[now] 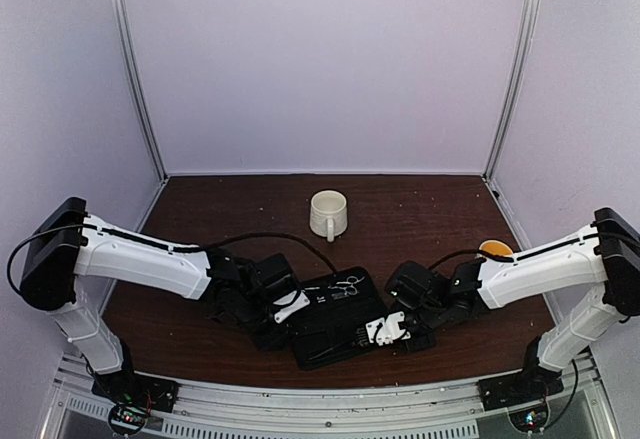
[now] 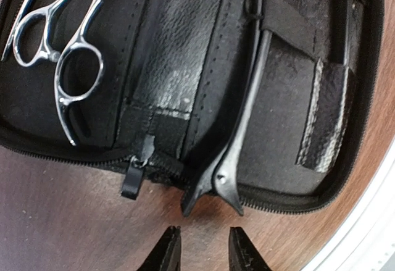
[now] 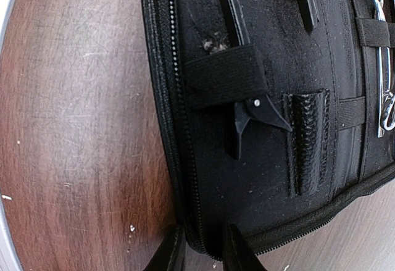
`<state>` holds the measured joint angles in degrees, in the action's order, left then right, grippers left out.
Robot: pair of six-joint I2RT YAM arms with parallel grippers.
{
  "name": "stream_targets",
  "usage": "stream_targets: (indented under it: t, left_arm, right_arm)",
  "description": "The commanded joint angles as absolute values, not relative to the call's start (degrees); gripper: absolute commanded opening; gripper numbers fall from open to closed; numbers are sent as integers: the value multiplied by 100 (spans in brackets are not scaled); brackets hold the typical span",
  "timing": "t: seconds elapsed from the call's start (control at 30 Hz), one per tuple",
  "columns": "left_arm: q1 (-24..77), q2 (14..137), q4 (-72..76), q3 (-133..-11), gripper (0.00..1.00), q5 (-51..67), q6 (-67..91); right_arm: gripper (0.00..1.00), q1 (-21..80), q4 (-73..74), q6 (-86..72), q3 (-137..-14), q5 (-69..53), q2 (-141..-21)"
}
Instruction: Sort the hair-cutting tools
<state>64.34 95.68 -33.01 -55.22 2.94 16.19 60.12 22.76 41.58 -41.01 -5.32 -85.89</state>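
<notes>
Black leather and elastic fill both wrist views: the open case (image 1: 330, 344) lies on the brown worktop (image 1: 200, 209), and we place everything by it. Our left jaws hang just off the case's zipped edge, parted by a narrow gap with nothing between them. Their fingertips (image 2: 168, 254) are over bare wood, clear of the case. Straight ahead of that gap, the tail of one black hair clip (image 2: 244, 123) sticks out over the case's rim, near the zip pull (image 2: 132, 181). The rest of the clip runs up the case's inside. Silver scissors (image 2: 62, 49) lie inside the case to the clip's left, finger rings toward the rim.

Our right jaws sit at the case's other near corner, also slightly parted. The zipped rim runs into the gap, one fingertip (image 3: 170, 252) on the wood side and the other over the case. We cannot tell whether they pinch the rim or merely straddle it. Inside the case a second hair clip (image 3: 256, 107) is tucked under an elastic band (image 3: 225, 76), beside a narrow leather pocket (image 3: 305, 141). Beyond the case stands a white mug (image 1: 328, 214). A yellow-lined mug (image 1: 495, 250) peeks out behind the right arm.
</notes>
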Motion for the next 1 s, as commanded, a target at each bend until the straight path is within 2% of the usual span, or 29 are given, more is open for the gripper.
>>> stream_targets:
  t: [0.0, 0.1, 0.23, 0.43, 0.5, 0.63, 0.8, 0.87, 0.97]
  left_arm:
    - [6416, 9499, -2757, -5441, 29, 561, 1771]
    - [6416, 9493, -2689, -5457, 26, 720, 1587]
    - [6416, 9610, -2640, -5474, 32, 768, 1605]
    - [6416, 10014, -2743, -5726, 32, 573, 1840]
    - [6416, 10116, -2783, -5796, 29, 537, 1869]
    - [6458, 9984, -2874, -5783, 15, 374, 1872]
    - [6460, 9756, -3200, -5832, 11, 348, 1740]
    - [6460, 9778, -3259, -5928, 12, 301, 1690]
    - [6460, 10060, -3479, -6224, 20, 243, 1695]
  right_arm:
    - [21, 5992, 2060, 4076, -4052, -10, -8921]
    - [21, 5994, 2048, 4078, -4043, 0, -8921]
    - [21, 5994, 2057, 4078, -4052, 10, -8960]
    - [21, 6003, 2048, 4077, -4050, 22, -8957]
    - [21, 6003, 2054, 4079, -4050, 20, -8959]
    - [21, 6025, 2070, 4087, -4054, 13, -8964]
    - [21, 6030, 2092, 4081, -4100, 37, -9033]
    - [21, 6029, 2105, 4070, -4121, 54, -9068]
    - [21, 6040, 2111, 4069, -4129, 54, -9096]
